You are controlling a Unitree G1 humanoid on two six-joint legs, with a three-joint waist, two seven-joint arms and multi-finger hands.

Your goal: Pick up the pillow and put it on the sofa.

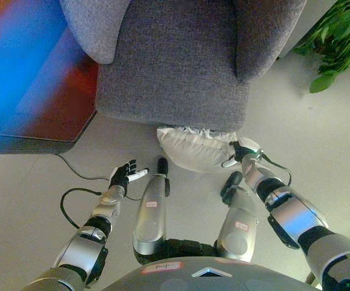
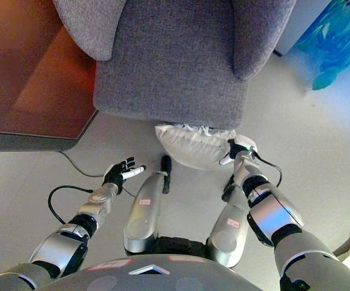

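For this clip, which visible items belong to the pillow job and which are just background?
Job items: white pillow on the floor at the sofa's front; grey sofa; right robot hand at the pillow's edge; left robot hand, open, off the pillow.

Background: green plant; brown table.

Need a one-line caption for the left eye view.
Right hand touches the white pillow on the floor before the grey sofa; left hand open.
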